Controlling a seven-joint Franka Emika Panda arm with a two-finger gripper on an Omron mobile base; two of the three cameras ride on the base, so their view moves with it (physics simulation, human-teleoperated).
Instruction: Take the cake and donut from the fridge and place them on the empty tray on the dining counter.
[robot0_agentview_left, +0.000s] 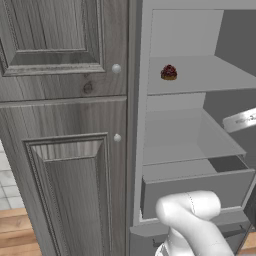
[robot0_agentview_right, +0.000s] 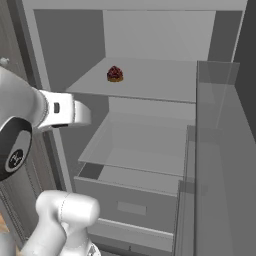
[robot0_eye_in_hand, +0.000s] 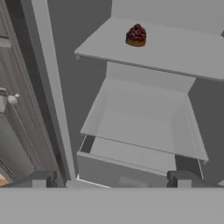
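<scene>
The fridge (robot0_agentview_left: 200, 75) stands open, showing pale grey shelves and a drawer. The cake (robot0_agentview_left: 169, 73) is a tiny dark-brown round with a reddish top. It sits alone near the front left of the upper shelf (robot0_agentview_right: 150, 80). It also shows in the right base view (robot0_agentview_right: 115, 74) and in the hand view (robot0_eye_in_hand: 136, 35). My gripper (robot0_eye_in_hand: 111, 179) is open with nothing between its fingers. It is in front of the fridge, below and well short of the cake, facing the shelves. The donut, the empty tray and the dining counter are out of view.
A grey wood-panelled cabinet (robot0_agentview_left: 65, 125) with small round knobs stands directly left of the fridge. The open fridge door (robot0_agentview_right: 220, 160) walls off the right side. The fridge drawer (robot0_agentview_right: 130, 200) juts out below the lower shelf (robot0_eye_in_hand: 140, 127). My arm (robot0_agentview_right: 60, 112) reaches in from the left.
</scene>
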